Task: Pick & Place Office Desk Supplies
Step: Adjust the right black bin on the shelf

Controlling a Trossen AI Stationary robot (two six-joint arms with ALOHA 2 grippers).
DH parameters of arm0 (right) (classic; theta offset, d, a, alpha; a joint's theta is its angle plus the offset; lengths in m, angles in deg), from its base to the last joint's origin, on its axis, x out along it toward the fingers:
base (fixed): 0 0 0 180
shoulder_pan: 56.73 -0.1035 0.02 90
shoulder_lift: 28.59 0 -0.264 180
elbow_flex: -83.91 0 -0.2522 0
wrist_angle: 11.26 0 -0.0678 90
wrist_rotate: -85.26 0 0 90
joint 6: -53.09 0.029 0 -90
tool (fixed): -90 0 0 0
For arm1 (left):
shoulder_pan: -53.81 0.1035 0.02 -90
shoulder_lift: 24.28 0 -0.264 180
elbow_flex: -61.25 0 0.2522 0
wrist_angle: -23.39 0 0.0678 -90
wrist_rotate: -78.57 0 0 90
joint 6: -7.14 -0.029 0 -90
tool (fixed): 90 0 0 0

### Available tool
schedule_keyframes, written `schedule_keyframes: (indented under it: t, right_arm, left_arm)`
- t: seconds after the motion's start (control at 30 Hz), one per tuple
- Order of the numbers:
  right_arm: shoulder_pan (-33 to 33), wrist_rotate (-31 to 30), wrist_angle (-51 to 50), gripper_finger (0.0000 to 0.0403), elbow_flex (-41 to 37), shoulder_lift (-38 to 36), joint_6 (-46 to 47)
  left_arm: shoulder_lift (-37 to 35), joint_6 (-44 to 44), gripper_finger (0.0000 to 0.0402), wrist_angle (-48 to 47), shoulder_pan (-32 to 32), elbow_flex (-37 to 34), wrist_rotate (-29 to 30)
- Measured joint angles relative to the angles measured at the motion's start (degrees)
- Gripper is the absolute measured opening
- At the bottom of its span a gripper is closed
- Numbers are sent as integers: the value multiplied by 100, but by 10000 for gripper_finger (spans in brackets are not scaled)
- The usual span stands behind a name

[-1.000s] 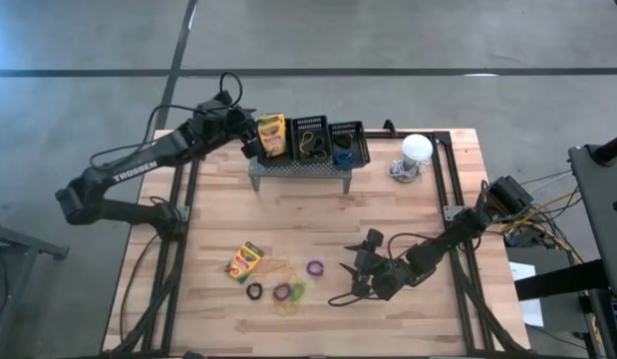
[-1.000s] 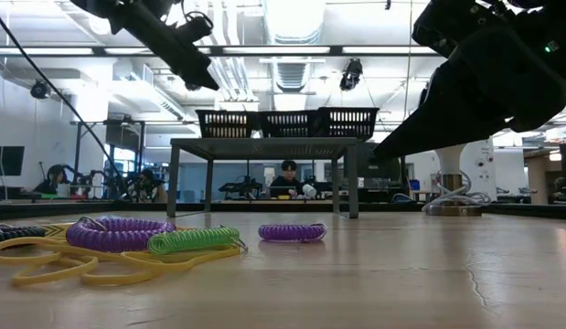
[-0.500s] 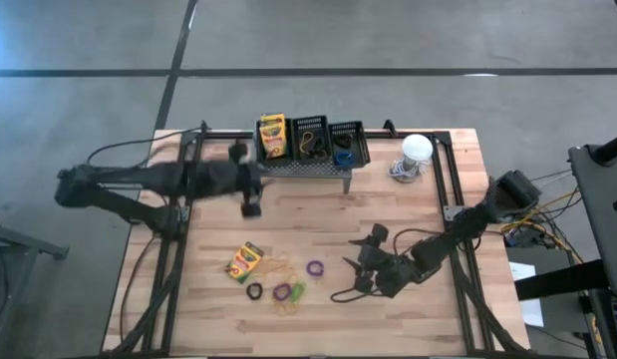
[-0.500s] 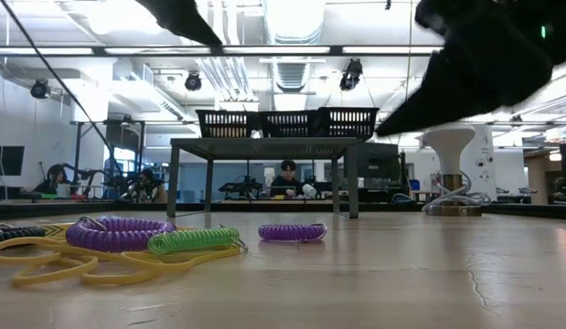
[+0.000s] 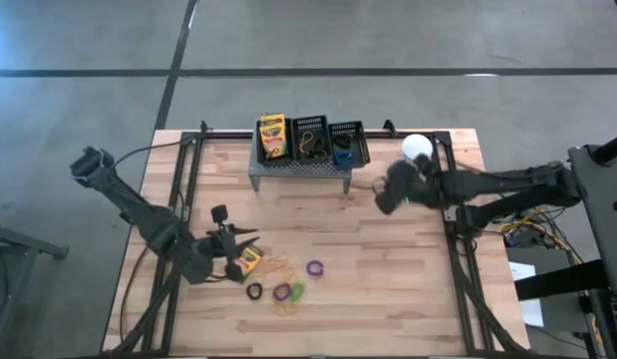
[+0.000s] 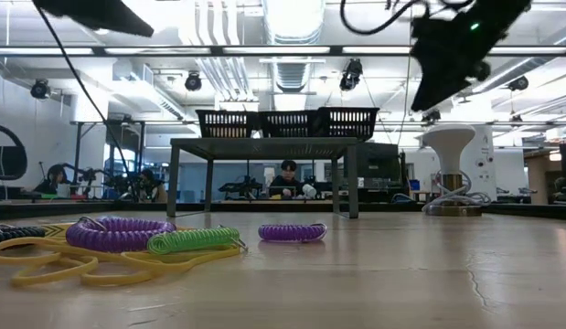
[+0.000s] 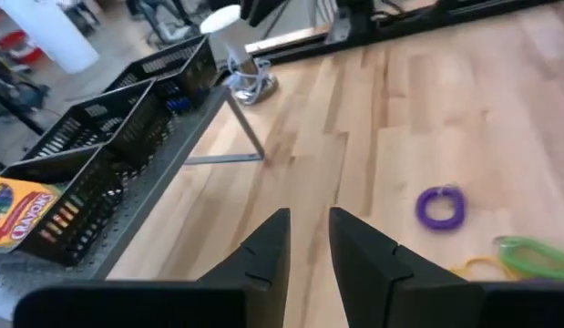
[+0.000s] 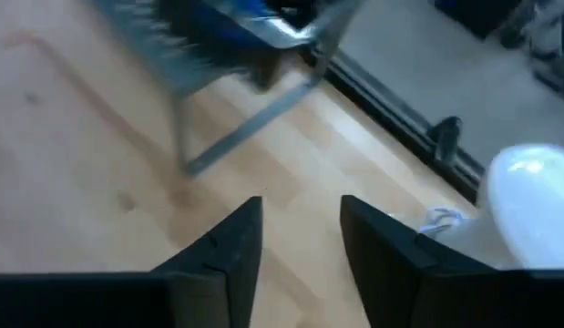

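One crayon box (image 5: 272, 137) stands in the leftmost of three black mesh baskets (image 5: 311, 140) on the grey stand. A second crayon box (image 5: 248, 262) lies flat on the table. Just right of it lie a purple loop (image 5: 315, 267), black (image 5: 254, 291), purple (image 5: 281, 292) and green (image 5: 297, 291) loops, and yellow bands (image 5: 276, 269). My left gripper (image 5: 240, 247) hovers open beside the flat crayon box, touching nothing. My right gripper (image 5: 381, 196) hangs open between the stand and the white dome. In the left wrist view the left gripper (image 7: 309, 244) is empty, with the purple loop (image 7: 441, 207) ahead.
The grey perforated stand (image 5: 300, 170) sits at the table's far middle, its legs on the wood. The white dome (image 5: 417, 149) stands near the far right edge, close behind my right arm. Black frame rails (image 5: 446, 199) run along both sides. Bare wood lies between stand and loops.
My left gripper left the crayon box in the leftmost basket, swung toward the table's near left and came down beside the flat crayon box. My right gripper rose from the table's near middle and moved to the far right, beside the dome. No object moved.
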Motion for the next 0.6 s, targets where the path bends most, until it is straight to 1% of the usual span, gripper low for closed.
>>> schedule_keyframes:
  t: [0.07,0.13,0.23,0.33,0.4,0.6]
  right_arm:
    - [770,546,399,120,-10,-2,-651]
    - [1403,950,826,104,-18,94,-1185]
    - [2050,1387,1469,82,-18,217,-1762]
    - [2326,1924,1888,63,-17,360,-1959]
    - [2382,2150,2065,54,-17,462,-1985]
    - [2247,2192,2381,38,-16,925,-2000]
  left_arm:
    - [-2,-73,80,14,32,-135,42]
    - [-9,22,80,4,101,-186,53]
    - [-33,85,80,9,167,-179,57]
    - [-54,64,80,1,177,-141,54]
    - [-78,62,80,8,177,-126,53]
    - [-90,55,80,6,177,-123,52]
